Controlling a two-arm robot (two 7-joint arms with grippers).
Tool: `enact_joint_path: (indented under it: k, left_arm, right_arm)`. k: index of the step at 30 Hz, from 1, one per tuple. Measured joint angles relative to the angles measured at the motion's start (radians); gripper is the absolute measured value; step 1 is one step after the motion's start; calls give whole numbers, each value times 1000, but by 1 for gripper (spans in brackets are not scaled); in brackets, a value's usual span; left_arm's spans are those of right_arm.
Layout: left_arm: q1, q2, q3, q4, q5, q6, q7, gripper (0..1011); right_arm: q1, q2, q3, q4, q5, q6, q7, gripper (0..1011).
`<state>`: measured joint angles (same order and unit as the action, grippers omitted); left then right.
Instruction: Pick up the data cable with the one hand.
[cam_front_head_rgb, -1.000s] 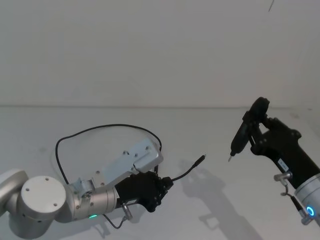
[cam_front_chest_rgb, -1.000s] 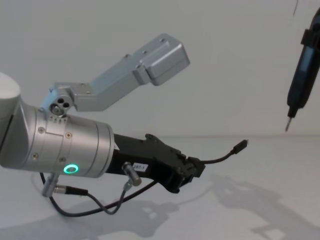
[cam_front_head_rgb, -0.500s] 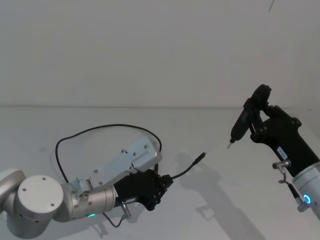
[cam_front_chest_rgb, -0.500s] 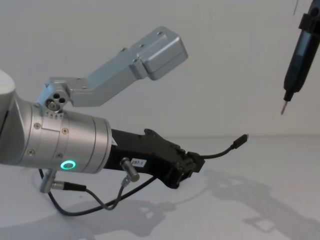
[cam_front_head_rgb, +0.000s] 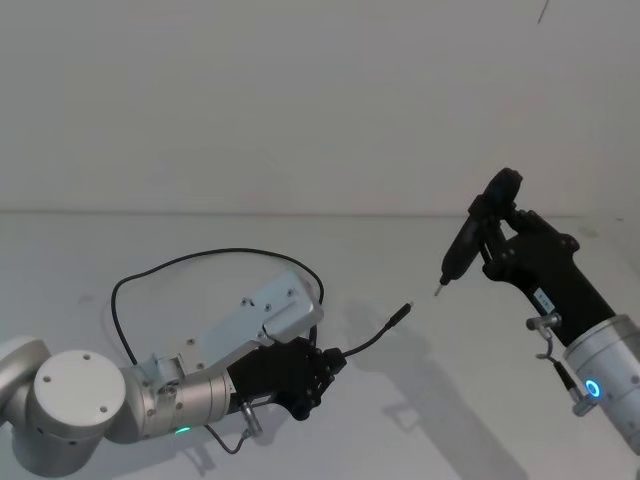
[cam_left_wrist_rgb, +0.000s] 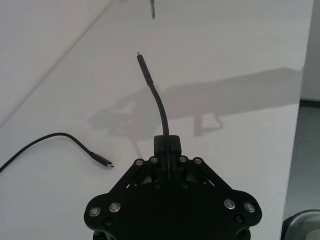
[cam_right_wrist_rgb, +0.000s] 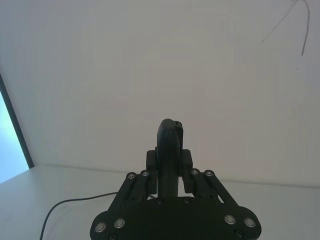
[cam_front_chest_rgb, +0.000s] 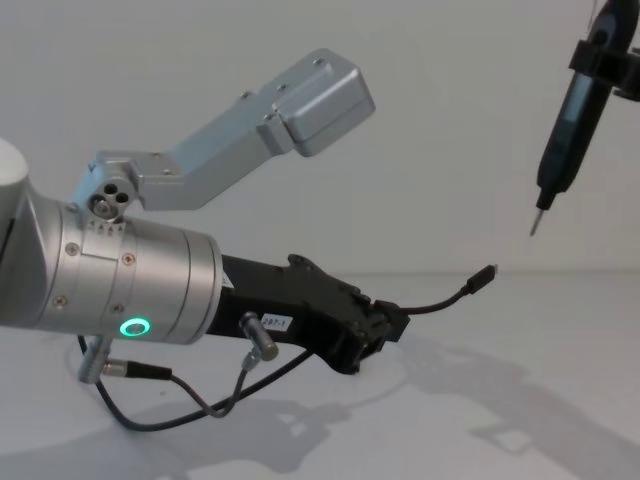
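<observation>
Lettering on the small white label (cam_front_chest_rgb: 275, 322) behind the left claw (cam_front_chest_rgb: 390, 322): too small to read. Left arm stretched low over the white table (cam_front_head_rgb: 80, 250), thick silver forearm with green ring (cam_front_chest_rgb: 131, 326) lit, black wrist angled forward and toward the right. Left claw clamped tight on the data cable (cam_front_head_rgb: 220, 252) a short way behind one end, fingers (cam_left_wrist_rgb: 175, 147) pressed against both sides of it. Thin, black and flexible; free stub curving up and forward out of the fingers, ending in a small plug (cam_front_head_rgb: 403, 314) raised clear of the table above its own shadow. Rest of the length spread in a wide loop on the table behind the arm, partly hidden by it, with the other plug (cam_left_wrist_rgb: 102, 161) lying flat on the surface. Right arm raised at the right side, blue ring (cam_front_head_rgb: 592, 388) lit, right claw (cam_front_head_rgb: 495, 245) gripping a slim black pen-like tool (cam_front_head_rgb: 462, 245) by its upper part. Metal tip of that tool pointing downward, near the raised plug, above it and apart from it.
</observation>
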<state>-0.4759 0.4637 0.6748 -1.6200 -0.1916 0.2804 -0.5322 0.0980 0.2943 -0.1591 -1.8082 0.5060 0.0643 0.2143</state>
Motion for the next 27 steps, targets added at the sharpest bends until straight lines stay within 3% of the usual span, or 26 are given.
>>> enact_joint_path:
  k: [27]
  left_arm:
    - [1, 1, -1, -2, 0, -1, 0, 56]
  right_arm:
    - [58, -43, -35, 98, -9, -25, -18, 279]
